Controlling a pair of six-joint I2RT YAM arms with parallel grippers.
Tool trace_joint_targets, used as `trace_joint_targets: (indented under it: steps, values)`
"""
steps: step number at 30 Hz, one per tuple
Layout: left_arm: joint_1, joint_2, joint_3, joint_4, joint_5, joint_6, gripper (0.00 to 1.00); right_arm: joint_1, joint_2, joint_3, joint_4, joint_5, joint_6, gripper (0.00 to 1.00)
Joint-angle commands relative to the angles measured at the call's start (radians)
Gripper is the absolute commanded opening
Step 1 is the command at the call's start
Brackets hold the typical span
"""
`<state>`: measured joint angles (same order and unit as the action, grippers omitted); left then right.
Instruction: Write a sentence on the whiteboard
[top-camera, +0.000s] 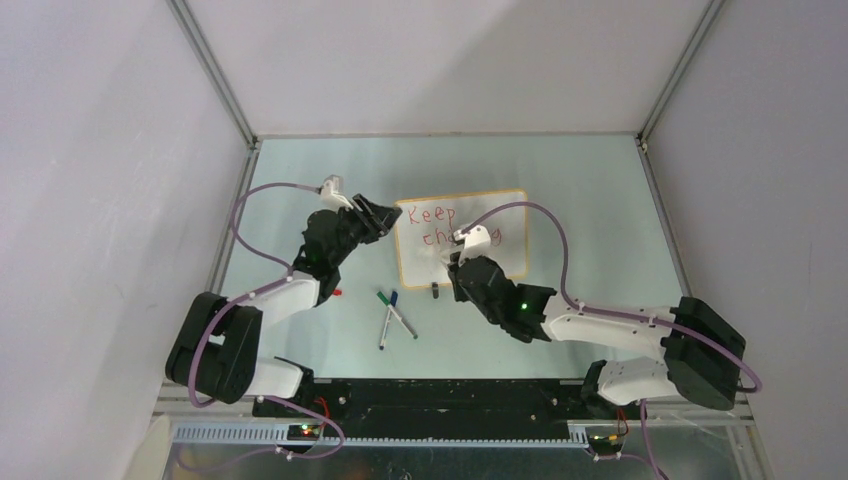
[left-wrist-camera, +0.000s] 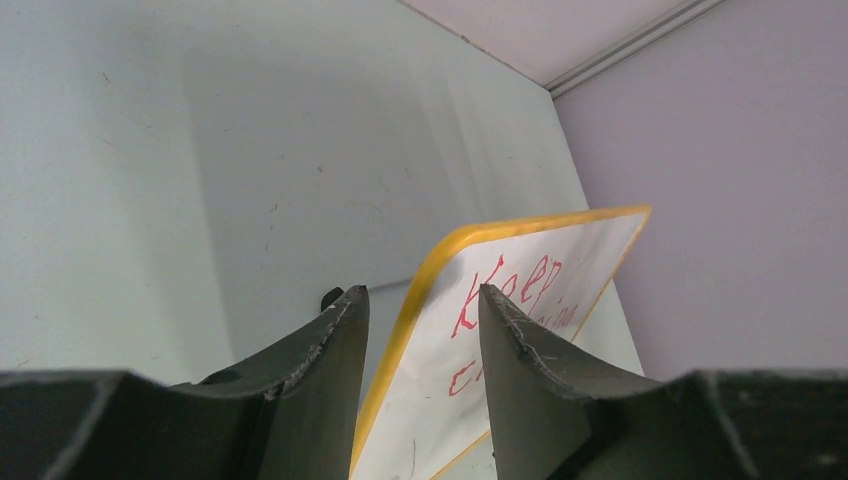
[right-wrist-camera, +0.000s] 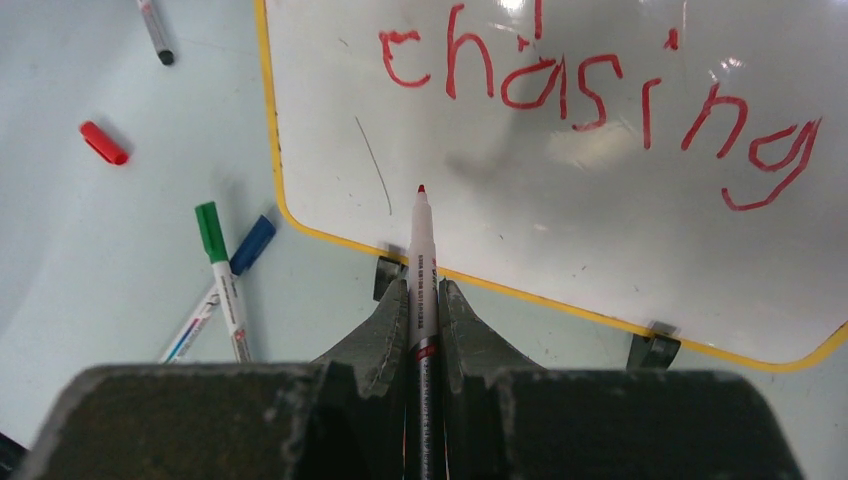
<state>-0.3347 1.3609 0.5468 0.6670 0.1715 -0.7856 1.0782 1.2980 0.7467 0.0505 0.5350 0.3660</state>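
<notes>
The whiteboard (top-camera: 505, 255), white with a thin yellow-orange frame, stands in the middle of the table. On it the sentence (top-camera: 432, 214) reads "Keep" and, below that, "chasing" (right-wrist-camera: 590, 90) in red. My right gripper (right-wrist-camera: 422, 285) is shut on a red marker (right-wrist-camera: 421, 250). The marker's tip hovers over the blank area under "chasing". My left gripper (left-wrist-camera: 422, 292) is at the board's left edge (left-wrist-camera: 400, 350). Its jaws stand apart on either side of that edge, with gaps showing. The overhead view shows my left gripper (top-camera: 385, 222) at the board's upper left corner.
A green-capped marker (right-wrist-camera: 222, 280) and a blue-capped marker (right-wrist-camera: 250, 243) lie crossed in front of the board's left. A red cap (right-wrist-camera: 103, 142) and a black-tipped marker (right-wrist-camera: 155, 30) lie farther left. Two black clip feet (right-wrist-camera: 652, 350) hold the board's near edge. Enclosure walls surround the table.
</notes>
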Motion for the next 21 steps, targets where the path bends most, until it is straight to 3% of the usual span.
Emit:
trace_joint_targets:
  steps: [1,10,21]
  values:
    - [0.006,0.004,0.034,0.008,0.025,0.011,0.48,0.021,0.025,0.051,-0.003,0.056,0.015,0.00]
    - [0.006,0.014,0.043,0.001,0.033,0.011,0.40,0.038,0.073,0.086,-0.010,0.089,0.000,0.00]
    - [0.006,0.014,0.048,-0.009,0.032,0.013,0.38,0.047,0.124,0.125,-0.034,0.123,-0.004,0.00]
